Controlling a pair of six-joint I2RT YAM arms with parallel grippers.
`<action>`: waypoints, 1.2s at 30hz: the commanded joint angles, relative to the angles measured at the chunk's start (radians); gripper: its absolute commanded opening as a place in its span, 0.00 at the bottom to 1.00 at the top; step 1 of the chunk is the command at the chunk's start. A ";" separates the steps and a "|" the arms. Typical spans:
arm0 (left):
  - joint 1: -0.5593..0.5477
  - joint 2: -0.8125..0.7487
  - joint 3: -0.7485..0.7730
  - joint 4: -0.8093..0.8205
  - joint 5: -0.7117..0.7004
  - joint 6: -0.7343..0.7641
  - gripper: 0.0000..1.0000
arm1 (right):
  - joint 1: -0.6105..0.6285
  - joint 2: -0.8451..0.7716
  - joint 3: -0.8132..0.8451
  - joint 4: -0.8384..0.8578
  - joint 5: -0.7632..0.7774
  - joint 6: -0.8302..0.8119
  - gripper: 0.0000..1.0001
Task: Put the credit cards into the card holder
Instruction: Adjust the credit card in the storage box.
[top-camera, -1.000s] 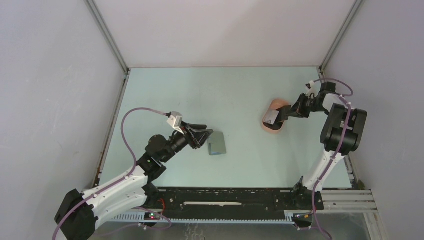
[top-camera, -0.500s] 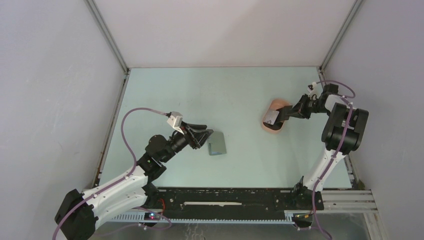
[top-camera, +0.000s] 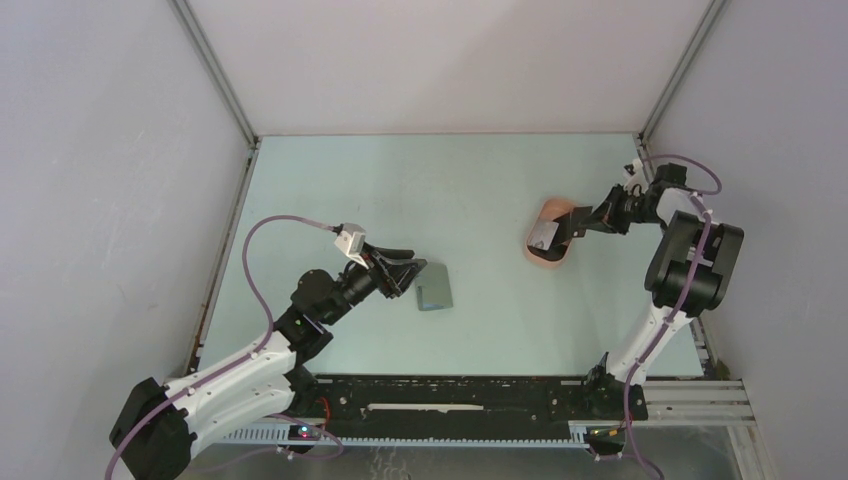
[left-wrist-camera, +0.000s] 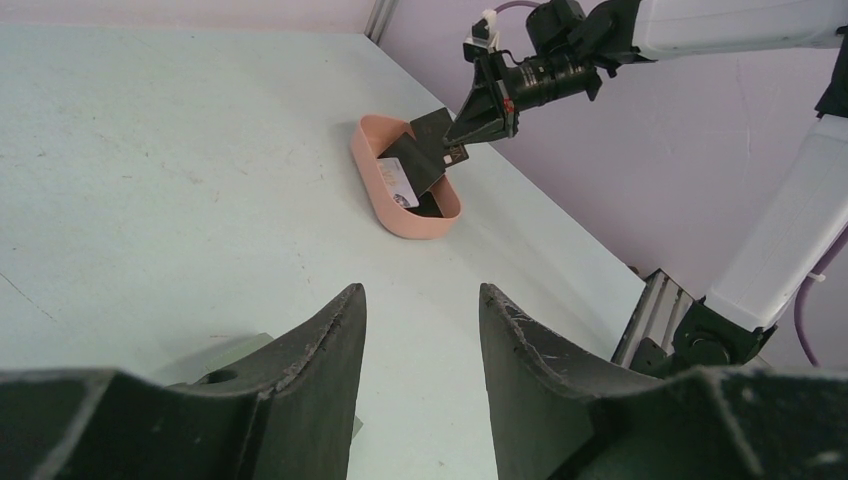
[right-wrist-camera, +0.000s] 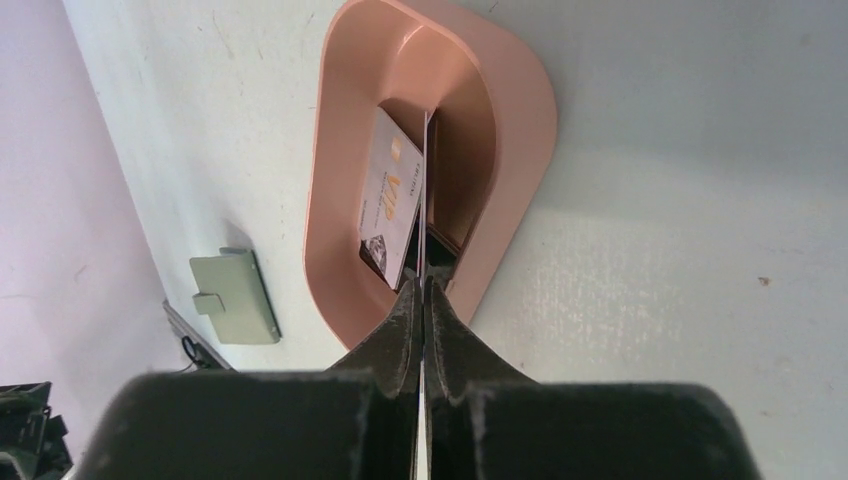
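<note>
My right gripper (right-wrist-camera: 422, 282) is shut on a black credit card (left-wrist-camera: 425, 150), which shows edge-on (right-wrist-camera: 425, 180) in the right wrist view and stands tilted over the salmon-pink tray (top-camera: 548, 260). A second, light credit card (right-wrist-camera: 388, 195) printed "VIP" leans inside the tray. The grey-green card holder (top-camera: 434, 290) lies closed on the table at centre-left. My left gripper (top-camera: 414, 268) hovers open just left of the holder, nothing between its fingers. In the left wrist view only a corner of the holder (left-wrist-camera: 215, 352) shows behind the left finger.
The pale green table (top-camera: 440, 190) is walled on three sides. The tray's rim (right-wrist-camera: 520, 130) sits well clear of the right wall. A black rail (top-camera: 450, 395) with both arm bases runs along the near edge.
The right gripper's jaws have stayed shut on the black card, and the right wrist has shifted slightly right. The left arm and card holder have not moved.
</note>
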 joint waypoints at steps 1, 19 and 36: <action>-0.006 -0.005 -0.002 0.039 0.008 -0.003 0.51 | -0.005 -0.089 0.035 -0.011 0.038 -0.052 0.00; 0.027 0.025 0.022 0.040 0.093 -0.012 1.00 | 0.033 -0.459 -0.026 -0.124 -0.058 -0.319 0.00; 0.011 0.350 -0.051 0.829 0.306 -0.332 0.89 | 0.457 -0.790 -0.266 -0.028 -0.567 -0.380 0.00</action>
